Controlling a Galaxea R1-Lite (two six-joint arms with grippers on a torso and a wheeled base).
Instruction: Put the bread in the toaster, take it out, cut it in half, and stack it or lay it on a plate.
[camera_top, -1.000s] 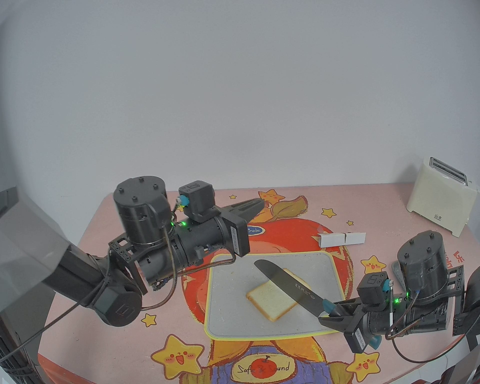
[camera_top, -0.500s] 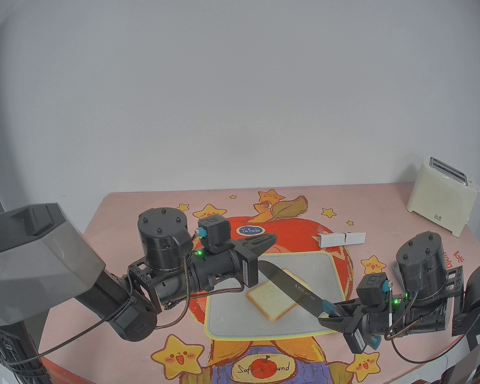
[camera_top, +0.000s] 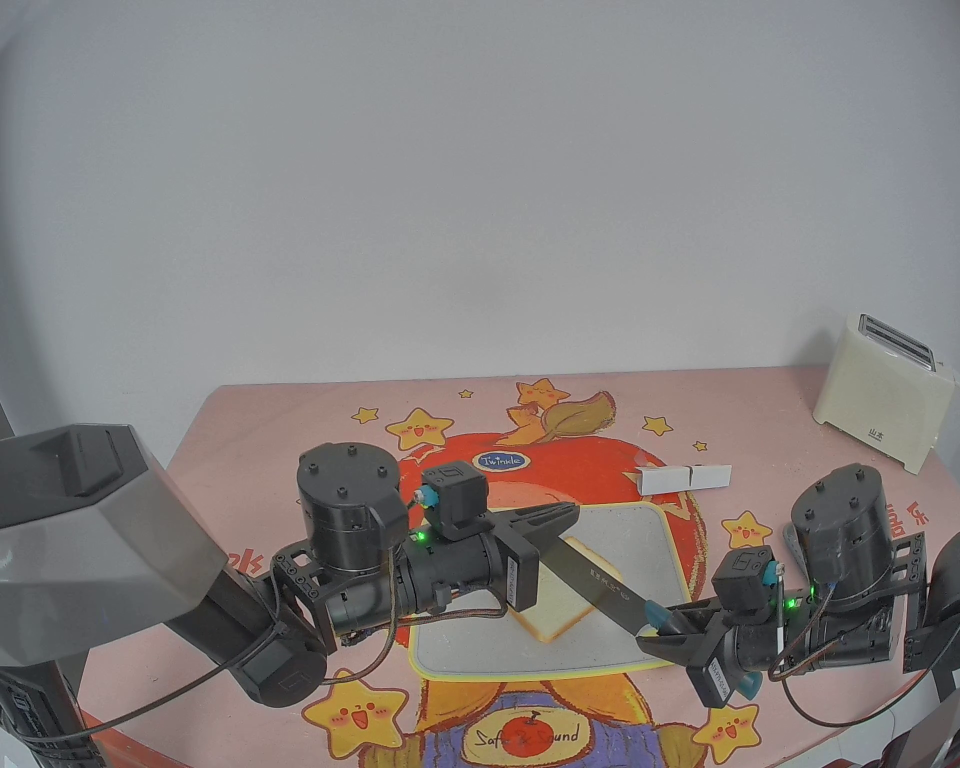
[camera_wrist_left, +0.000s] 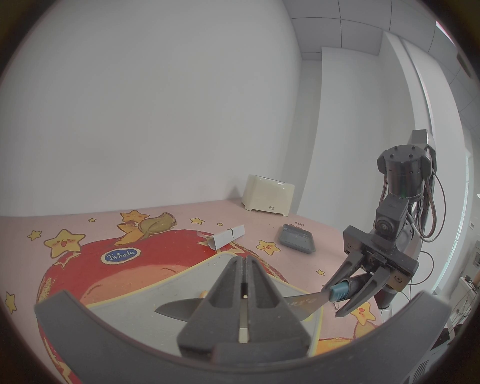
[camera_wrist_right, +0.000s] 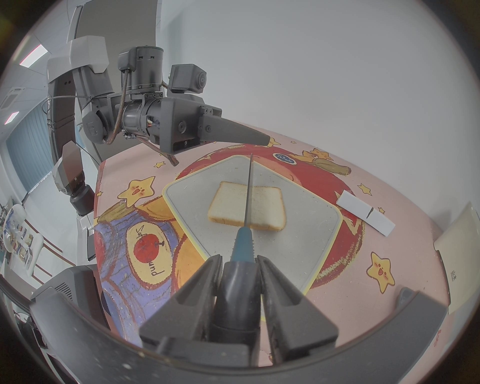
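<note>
**Knife lining up over bread, L gripper closing in from above**

The pink table (camera_top: 760, 410) w/ cartoon print is carrying everything. The grey cutting board (camera_top: 650, 540), yellow-rimmed, is lying at its ctr. The cream toaster (camera_top: 885, 392) is standing at the far R corner, well apart from the board, slots up.

The L gripper (camera_top: 565, 515) is hovering over the far L part of the board, fingers (camera_wrist_left: 227, 285) pressed together w/ nothing btw them. In the L wrist view the blade is passing under its tips.

The R gripper (camera_top: 665, 625) is sitting low at the board's near R edge, fingers (camera_wrist_right: 200, 295) clamped on the knife handle.

The knife (camera_top: 590, 580) is pointing from the R gripper toward the L gripper, dark blade edge-down & running across the middle of the bread (camera_top: 560, 615). Can't tell if the blade is touching the slice or just above it.

The bread is lying flat on the board near its ctr, one whole slice.

A dark grey tray (camera_wrist_left: 297, 238) is resting on the table btw board & toaster. A folded white card (camera_top: 685, 478) is lying just beyond the board's far R corner.
</note>
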